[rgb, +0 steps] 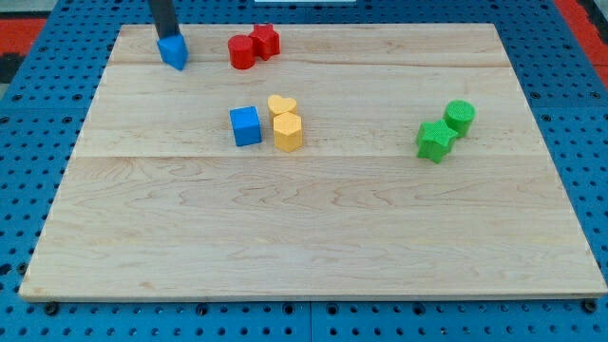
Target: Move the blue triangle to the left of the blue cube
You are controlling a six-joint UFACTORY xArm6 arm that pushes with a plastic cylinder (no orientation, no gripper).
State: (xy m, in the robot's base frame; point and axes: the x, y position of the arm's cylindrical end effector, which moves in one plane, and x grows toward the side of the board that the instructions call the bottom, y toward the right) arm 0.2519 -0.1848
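Note:
The blue triangle lies near the view's top left of the wooden board. The dark rod comes down from the view's top edge and my tip touches the triangle's top side. The blue cube sits near the board's middle, below and to the right of the triangle. The triangle is well apart from the cube.
A yellow heart and a yellow hexagonal block sit just right of the blue cube. A red cylinder and a red star lie right of the triangle. A green star and a green cylinder lie at the right.

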